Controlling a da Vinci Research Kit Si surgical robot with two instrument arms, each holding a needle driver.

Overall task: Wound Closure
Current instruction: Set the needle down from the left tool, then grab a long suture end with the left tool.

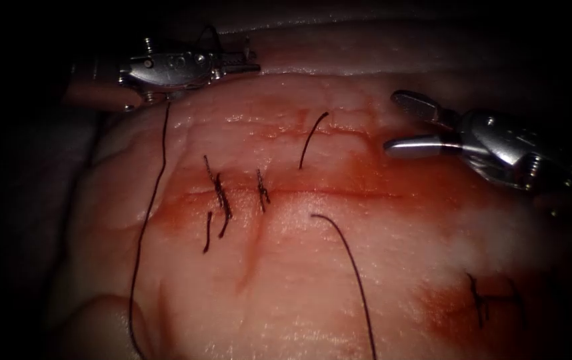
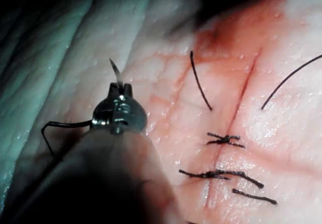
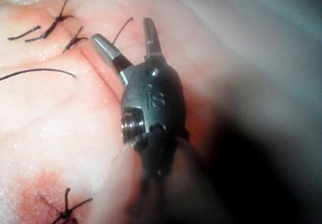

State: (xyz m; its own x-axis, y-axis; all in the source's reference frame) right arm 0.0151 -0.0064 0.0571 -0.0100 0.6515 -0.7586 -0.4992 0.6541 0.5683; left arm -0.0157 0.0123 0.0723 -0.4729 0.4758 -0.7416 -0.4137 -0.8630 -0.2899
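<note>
Left end effector (image 2: 121, 87) gripping needle (image 2: 115, 71), right end effector (image 1: 399, 123) empty

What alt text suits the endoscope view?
Left arm's steel tool grips a curved needle off the tissue; the right arm's tool hangs open, empty. Dark thread trails over pink pork tissue with three knotted stitches.

1. The left gripper (image 1: 249, 65) lies level along the far edge of the tissue (image 1: 379, 267), tip toward the endoscope view's right — jaws closed on the needle (image 2: 116, 74), seemingly near one end.
2. The right gripper (image 1: 403, 123) comes in from the right above the cut (image 1: 339, 193), jaws spread wide — holding nothing.
</note>
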